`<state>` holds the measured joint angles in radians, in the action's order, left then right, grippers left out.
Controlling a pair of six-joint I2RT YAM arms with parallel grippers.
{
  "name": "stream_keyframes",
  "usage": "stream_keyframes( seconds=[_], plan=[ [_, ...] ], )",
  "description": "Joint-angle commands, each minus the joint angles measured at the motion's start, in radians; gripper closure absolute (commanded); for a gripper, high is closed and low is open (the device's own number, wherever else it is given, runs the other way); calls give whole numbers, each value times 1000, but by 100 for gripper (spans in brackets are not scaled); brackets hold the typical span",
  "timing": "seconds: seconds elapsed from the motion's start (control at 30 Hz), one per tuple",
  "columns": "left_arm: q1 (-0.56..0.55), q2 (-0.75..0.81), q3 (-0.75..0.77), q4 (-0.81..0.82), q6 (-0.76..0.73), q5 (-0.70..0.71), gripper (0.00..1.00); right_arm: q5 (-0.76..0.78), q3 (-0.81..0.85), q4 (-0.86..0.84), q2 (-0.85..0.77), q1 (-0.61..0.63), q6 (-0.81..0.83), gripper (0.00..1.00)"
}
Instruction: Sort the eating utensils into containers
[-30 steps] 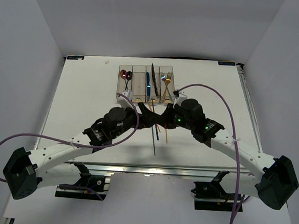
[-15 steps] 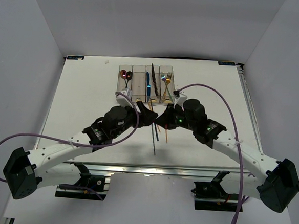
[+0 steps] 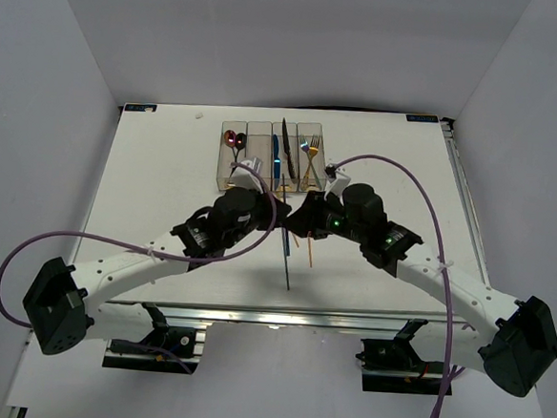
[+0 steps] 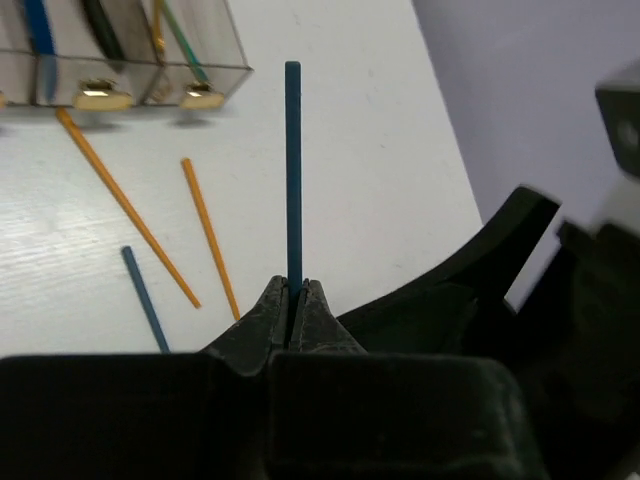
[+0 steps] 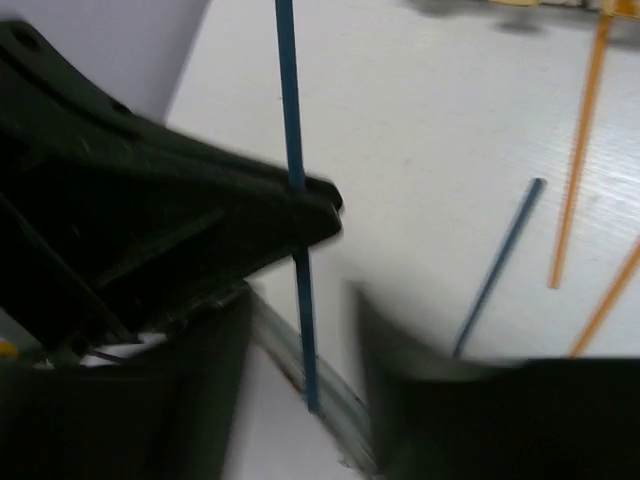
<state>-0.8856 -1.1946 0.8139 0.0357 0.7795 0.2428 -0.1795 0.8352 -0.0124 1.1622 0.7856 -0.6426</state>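
Fingers (image 4: 318,308) of the left gripper (image 4: 294,290) are clamped tight on a blue chopstick (image 4: 292,170), which is held up off the table (image 4: 350,150) and pointed straight at 12 o'clock in the left wrist view. The right gripper (image 5: 303,300) is parted, with its blurry fingers (image 5: 215,390) set either side of that same stick, and no contact can be made out. Two orange chopsticks (image 4: 125,205) and a second blue one (image 4: 145,298) are seen lying on the table at roughly 9 to 10 o'clock of the held stick. The containers (image 3: 259,150) are found at 12 o'clock of both grippers in the top view, loaded with spoons (image 3: 233,141), knives (image 3: 274,156) and forks (image 3: 308,154).
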Motion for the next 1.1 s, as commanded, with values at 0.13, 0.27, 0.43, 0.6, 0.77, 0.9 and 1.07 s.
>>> stream_keyframes(
  seconds=[0.13,0.27,0.43,0.6,0.77,0.9,1.07],
  plan=[
    [212,-152,247,-223,-155,66,100,360,38,245,-73,-14,-26,11],
    [359,-314,419,-258,-238,-3,100,417,50,337,-52,-26,-11,11],
    [444,-645,746,-339,-371,-79,100,399,36,371,-12,-26,30,11],
    [470,-862,1035,-413,-428,-80,100,371,-22,335,-9,-26,47,11],
    [488,-1028,1180,-441,-431,-85,99,394,-41,328,10,-26,66,11],
    [497,-1059,1194,-419,-418,-82,91,391,-27,327,48,-26,80,11],
    [507,-1042,1141,-399,-404,-99,57,388,-22,304,129,-26,86,11]
  ],
)
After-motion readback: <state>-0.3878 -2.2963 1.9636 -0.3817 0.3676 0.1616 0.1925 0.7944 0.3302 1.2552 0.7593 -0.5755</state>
